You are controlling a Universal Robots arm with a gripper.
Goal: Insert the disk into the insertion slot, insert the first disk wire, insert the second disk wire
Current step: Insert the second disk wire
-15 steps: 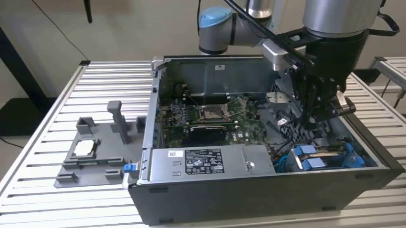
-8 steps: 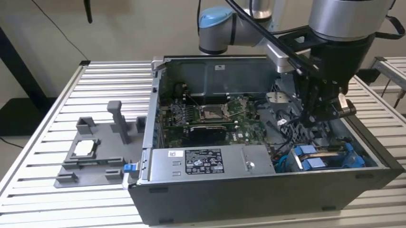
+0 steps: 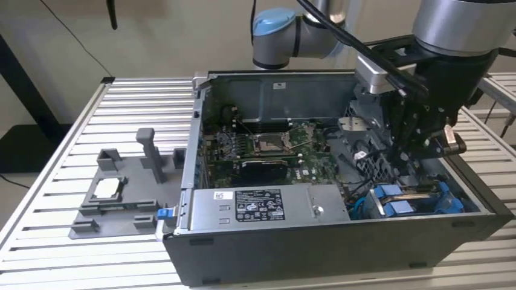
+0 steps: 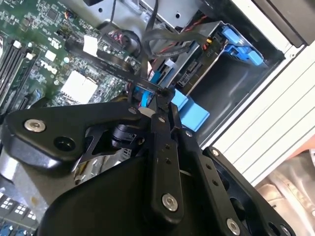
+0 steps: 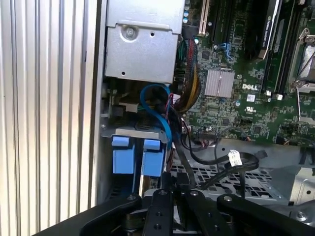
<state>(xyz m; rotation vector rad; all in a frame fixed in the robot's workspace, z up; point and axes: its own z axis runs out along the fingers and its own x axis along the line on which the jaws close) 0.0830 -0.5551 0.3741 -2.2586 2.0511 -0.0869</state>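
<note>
gripper point(image 4: 165, 96) pinching black wire point(image 4: 115, 64), above insertion slot point(image 3: 415, 199)

You've got an open PC case point(image 3: 339, 241) on the slatted surface point(image 3: 81, 254), motherboard point(image 3: 266, 151) inside, grey PSU box point(image 3: 258, 205) w/ white sticker at the front. Grey fixture point(image 3: 121, 193) w/ upright posts sits beside the case, exterior view's left.

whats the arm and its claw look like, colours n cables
The arm is a silver-grey metal tube with a light blue cap on its joint. Black cables run along it to a black wrist block. The claw is matt black, built of flat linked bars fastened with silver screws, tapering to slim fingers.
</note>
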